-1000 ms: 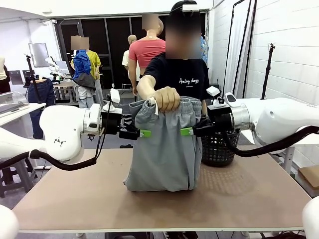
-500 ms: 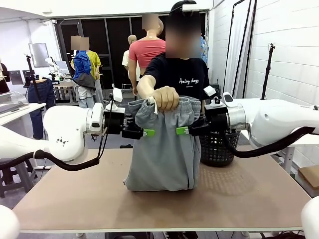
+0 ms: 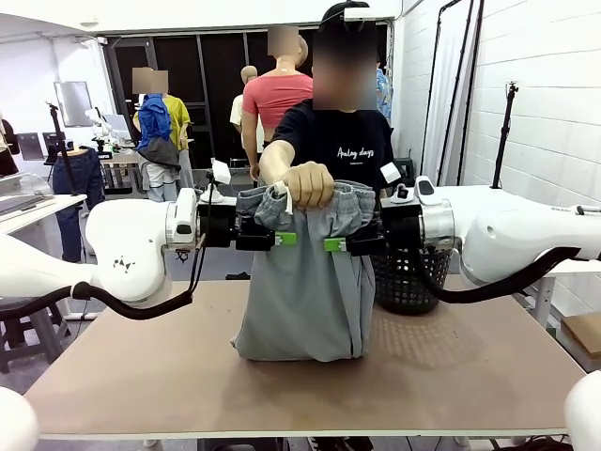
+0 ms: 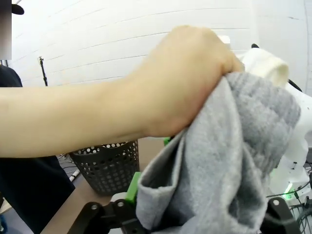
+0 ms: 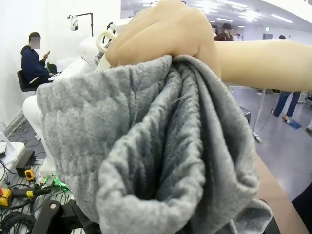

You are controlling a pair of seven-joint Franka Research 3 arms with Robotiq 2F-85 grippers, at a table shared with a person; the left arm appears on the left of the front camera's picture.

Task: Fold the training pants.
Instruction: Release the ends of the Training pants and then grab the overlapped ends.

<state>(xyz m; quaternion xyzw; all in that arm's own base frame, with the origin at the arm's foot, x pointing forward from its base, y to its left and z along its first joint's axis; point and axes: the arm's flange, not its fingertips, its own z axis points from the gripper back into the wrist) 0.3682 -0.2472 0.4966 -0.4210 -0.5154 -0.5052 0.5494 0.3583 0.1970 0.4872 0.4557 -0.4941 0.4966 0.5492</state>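
Left claw and right claw, both apart, should be closed squarely on the training pants bunched inside them.

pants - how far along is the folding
Done: nothing folded. The pants hang from the person's hand, hem resting on the table. In hand: the left gripper and right gripper sit at the waistband's two sides, jaws wide with fabric between them, not clamped. Left: grip, lay the pants flat, make every fold.
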